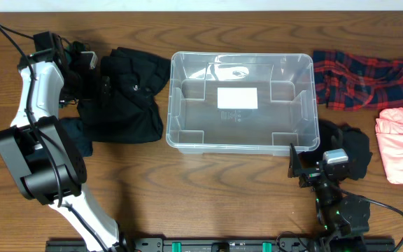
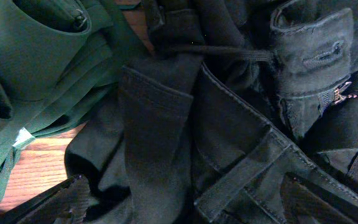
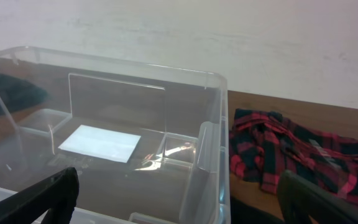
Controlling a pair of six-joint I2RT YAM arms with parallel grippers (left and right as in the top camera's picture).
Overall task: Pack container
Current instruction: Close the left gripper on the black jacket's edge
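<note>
The container (image 1: 201, 115) sits mid-table with only its label inside, its long axis running left to right; my right gripper (image 1: 303, 164) stands at its near right corner, jaws spread wide and holding nothing, so it is the nearer arm; my left gripper (image 1: 88, 66) hangs over the black clothes (image 1: 128, 98) just beside the container's left end, fingers likewise apart and empty; I judge a grab there comes next, then a carry rightward.
</note>
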